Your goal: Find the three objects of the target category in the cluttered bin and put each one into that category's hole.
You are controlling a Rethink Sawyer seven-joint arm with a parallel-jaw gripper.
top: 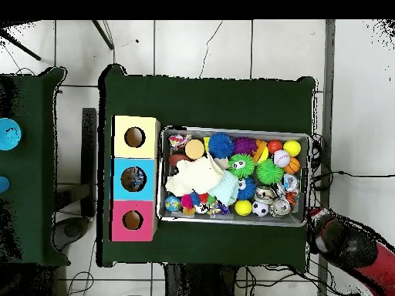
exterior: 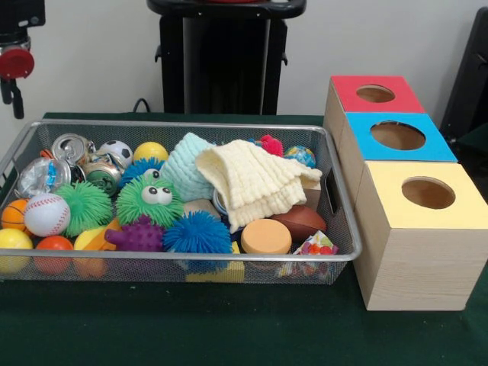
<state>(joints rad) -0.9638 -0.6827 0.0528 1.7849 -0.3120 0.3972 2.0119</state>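
Search not begun: pincer (exterior: 11, 95) parked off the bin's (exterior: 183, 124) corner, grip state impossible to tell, balls heaped across from it; next move calls for reaching in over the bin's objects.

Robot arm (top: 351, 247): glossy red shell with black joint sections. Pedestal (exterior: 223, 57): black upright column under a black flat plate. Red round cap (exterior: 15, 62) on black fitting.
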